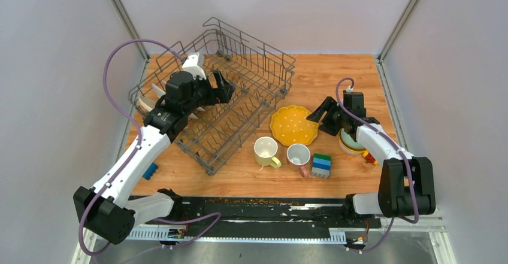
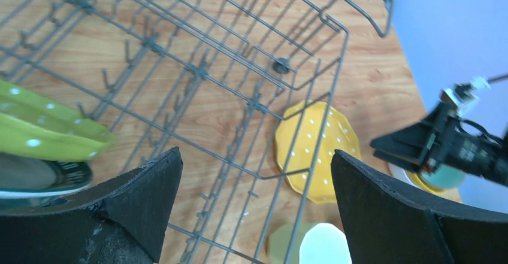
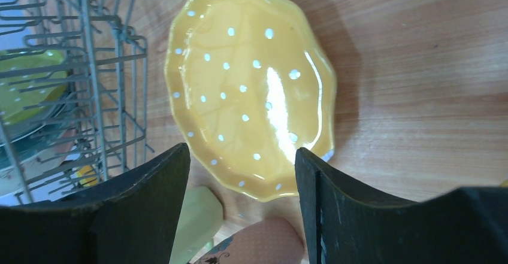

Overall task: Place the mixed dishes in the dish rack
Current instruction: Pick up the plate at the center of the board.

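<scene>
The counter (image 1: 353, 78) is a warm, wood-grain board, closed in on three sides by plain pale grey walls (image 1: 299, 6), with slanted metal posts (image 1: 123, 15) in the two far corners. A black strip (image 1: 257, 207) runs along the near edge between the arm bases.

The dish rack (image 1: 251, 105) sits skewed on the far left part of the counter, one corner pointing toward the middle. At its left end stand a green dotted dish (image 2: 42, 135) and, just below it in the left wrist view, a patterned-rim plate (image 2: 51, 179). The left gripper (image 1: 223, 88) hangs over the rack's interior, its fingers spread wide with nothing between them.

Just right of the rack the scalloped yellow plate (image 1: 293, 125) lies flat on the wood. Nearer the arms, the pale yellow mug (image 1: 265, 151) and the pink mug (image 1: 298, 155) stand upright side by side, and the toy blocks (image 1: 321, 164) are just right of them. The right gripper (image 1: 320, 115) hovers over the plate's right rim, its fingers apart and empty; the right wrist view shows the plate's near edge between the two fingers. Stacked bowls (image 1: 349, 146) sit partly hidden under the right arm. A small blue object (image 1: 150, 171) lies on the wood near the left arm.
</scene>
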Robot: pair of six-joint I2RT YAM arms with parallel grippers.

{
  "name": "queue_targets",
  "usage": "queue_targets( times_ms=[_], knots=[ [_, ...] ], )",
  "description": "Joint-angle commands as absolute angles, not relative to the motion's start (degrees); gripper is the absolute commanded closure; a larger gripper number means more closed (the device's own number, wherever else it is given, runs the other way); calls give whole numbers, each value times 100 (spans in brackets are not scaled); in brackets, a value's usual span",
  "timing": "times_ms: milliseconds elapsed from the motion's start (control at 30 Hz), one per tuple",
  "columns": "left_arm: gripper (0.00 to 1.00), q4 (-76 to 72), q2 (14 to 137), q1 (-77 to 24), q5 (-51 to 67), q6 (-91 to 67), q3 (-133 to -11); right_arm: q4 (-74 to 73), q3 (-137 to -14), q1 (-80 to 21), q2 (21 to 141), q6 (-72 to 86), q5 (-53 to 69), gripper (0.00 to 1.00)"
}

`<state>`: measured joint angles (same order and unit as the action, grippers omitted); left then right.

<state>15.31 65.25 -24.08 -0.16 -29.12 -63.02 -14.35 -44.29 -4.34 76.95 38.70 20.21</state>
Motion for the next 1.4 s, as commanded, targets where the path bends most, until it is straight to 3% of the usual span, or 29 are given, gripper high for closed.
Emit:
queue_targets(
  times_ms=[0,567,1367],
  knots=[
    [0,1015,6325,-2382,988,-2807,-6151,-1547,-4469,-510,7904,3675,1602,36],
    [0,1195,6394,-2387,1309,-2744,-6280,-1629,-4785,-651,8801,3537,1038,43],
    [0,1388,6742,-2382,1498,-2688,-6481,-1743,-5101,-845,9765,2863,3,73]
  ],
)
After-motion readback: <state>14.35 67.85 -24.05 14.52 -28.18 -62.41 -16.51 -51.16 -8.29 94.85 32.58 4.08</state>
